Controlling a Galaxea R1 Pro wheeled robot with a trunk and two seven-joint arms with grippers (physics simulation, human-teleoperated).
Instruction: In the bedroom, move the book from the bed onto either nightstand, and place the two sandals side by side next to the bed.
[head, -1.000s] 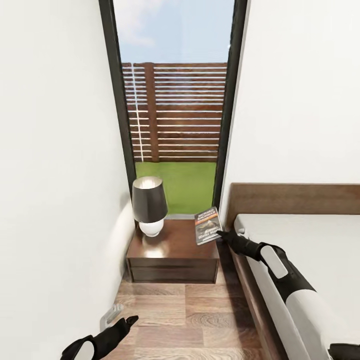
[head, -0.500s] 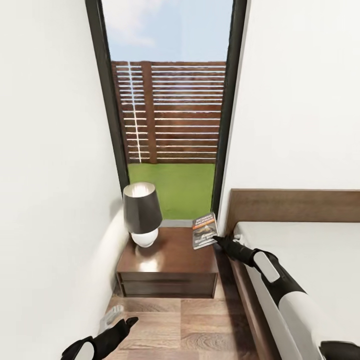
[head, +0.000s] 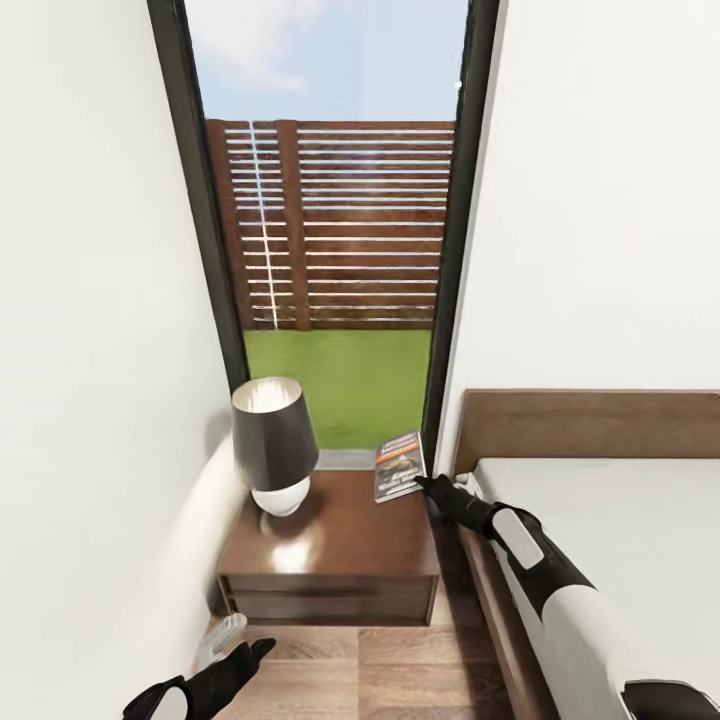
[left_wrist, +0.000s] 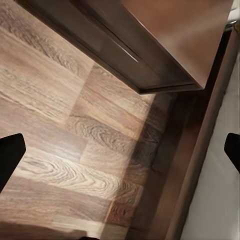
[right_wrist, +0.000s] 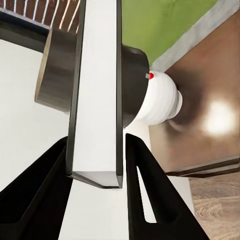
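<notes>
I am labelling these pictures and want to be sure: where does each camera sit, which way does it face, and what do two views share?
Head view: from the head, forward and down at nightstand, lamp, window; both arms show.
Left wrist view: by the left hand, facing floor and the nightstand's front; dark fingertips at the edges.
Right wrist view: by the right hand, along the gripped book toward the lamp; both fingers show.
Shared: head and right wrist views both show book, lamp, nightstand top.

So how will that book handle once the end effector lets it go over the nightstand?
The book is thick and pinched by one edge by the right end effector, so it probably sags little and has some weight. Held tilted over the glossy nightstand, it may slide a bit on landing.
</notes>
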